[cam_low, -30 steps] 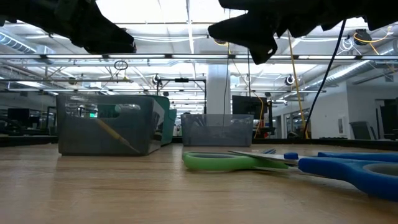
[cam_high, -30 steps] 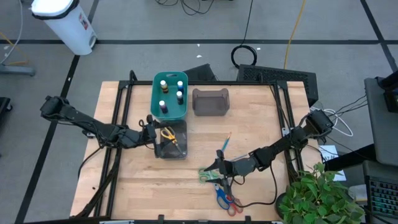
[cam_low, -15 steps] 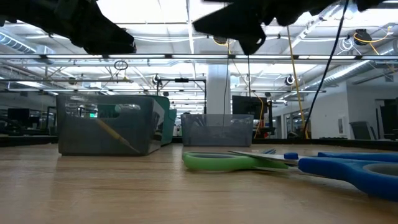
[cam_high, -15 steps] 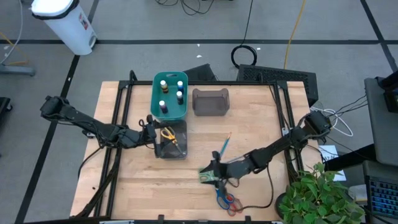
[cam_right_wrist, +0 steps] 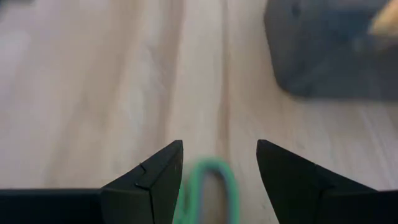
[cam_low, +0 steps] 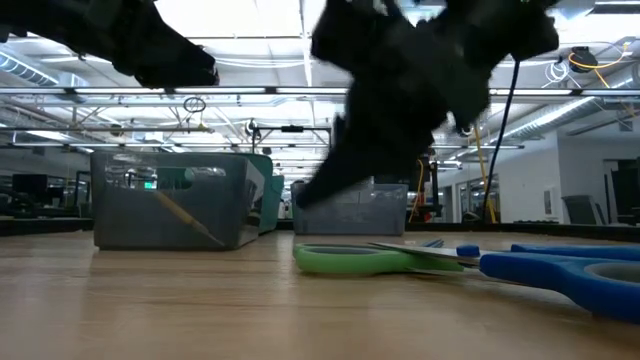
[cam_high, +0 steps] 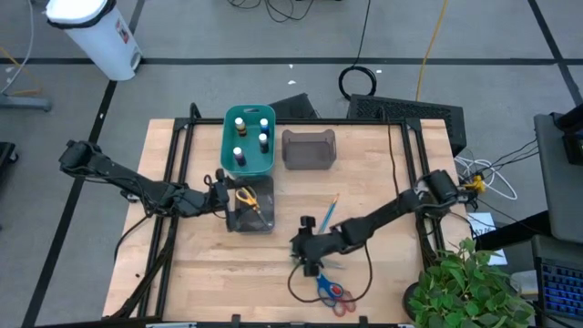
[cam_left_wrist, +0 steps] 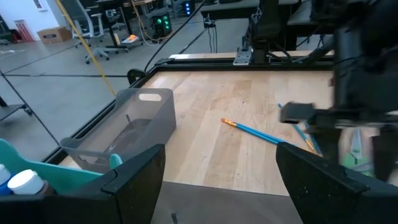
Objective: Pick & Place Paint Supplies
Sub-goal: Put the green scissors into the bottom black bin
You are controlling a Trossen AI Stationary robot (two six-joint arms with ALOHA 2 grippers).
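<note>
Right gripper (cam_right_wrist: 217,171) fingers wide, straddling green scissors handle (cam_right_wrist: 208,186) near counter (cam_high: 200,264) front; left gripper (cam_left_wrist: 217,180) wide over clear bin (cam_high: 249,208) holding yellow scissors (cam_high: 247,198).

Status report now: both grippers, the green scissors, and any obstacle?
Right gripper open, over green scissors, not gripping. Left gripper open, at grey bin. Nothing in the way.

the high view looks straight down from well above, taking in the whole surface (cam_high: 209,264) and both arms. the low view sits at surface height, very close to the green-handled scissors (cam_low: 375,260), facing level across to the grey bin (cam_low: 175,212) and the room behind. the left wrist view faces across the surface toward the blue brush (cam_left_wrist: 264,134). the right wrist view looks down, close on the scissors' green loop (cam_right_wrist: 211,186), shared with the low view.
</note>
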